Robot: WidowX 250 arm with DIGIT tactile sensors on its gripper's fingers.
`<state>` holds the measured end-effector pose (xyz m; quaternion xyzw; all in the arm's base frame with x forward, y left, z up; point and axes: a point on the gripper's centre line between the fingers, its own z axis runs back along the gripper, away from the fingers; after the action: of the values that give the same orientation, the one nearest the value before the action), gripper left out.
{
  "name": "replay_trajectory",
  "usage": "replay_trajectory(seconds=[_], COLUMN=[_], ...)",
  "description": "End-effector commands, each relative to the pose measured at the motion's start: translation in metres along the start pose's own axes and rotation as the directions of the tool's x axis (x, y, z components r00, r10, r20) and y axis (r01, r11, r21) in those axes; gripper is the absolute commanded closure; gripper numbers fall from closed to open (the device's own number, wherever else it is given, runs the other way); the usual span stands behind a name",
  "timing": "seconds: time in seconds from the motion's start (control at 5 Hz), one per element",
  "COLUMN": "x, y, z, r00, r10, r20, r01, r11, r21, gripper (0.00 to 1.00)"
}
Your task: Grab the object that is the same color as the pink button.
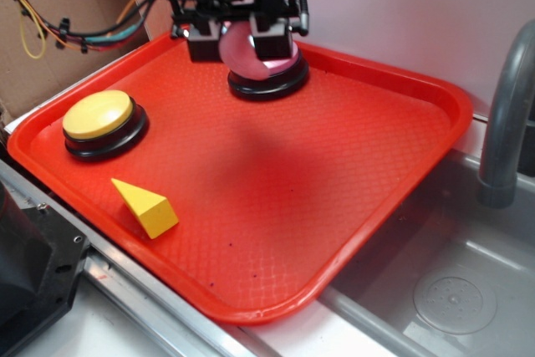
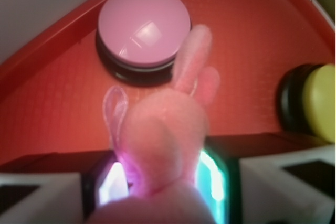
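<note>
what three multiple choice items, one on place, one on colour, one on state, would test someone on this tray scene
1. Where is the pink button?
A. at the tray's far edge, under the gripper
B. beside the yellow wedge
C. in the sink

2. What colour is the wedge block?
A. pink
B. yellow
C. green

3. What is the state of the gripper?
A. open and empty
B. shut on the pink plush toy
C. pressing the yellow button

Answers:
1. A, the exterior view shows it near the far rim of the red tray, just below the gripper.
2. B, it is plain yellow, like the dome of the yellow button.
3. B, the wrist view shows the pink plush toy squeezed between the jaws.
</note>
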<state>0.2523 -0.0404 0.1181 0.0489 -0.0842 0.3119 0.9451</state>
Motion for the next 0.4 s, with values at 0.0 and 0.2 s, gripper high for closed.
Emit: replay_trajectory(seconds=[0.0, 0.2], x=[0.029, 0.030], y=[0.039, 0.050], z=[0.069, 0.078], r00=[0.930, 0.913], r10=[-0.339, -0.385], r20=[-0.139, -0.138], r01=[0.314, 0.355], r11=[0.933, 0.913], r21=[-0.177, -0.199], gripper=[1.00, 1.00])
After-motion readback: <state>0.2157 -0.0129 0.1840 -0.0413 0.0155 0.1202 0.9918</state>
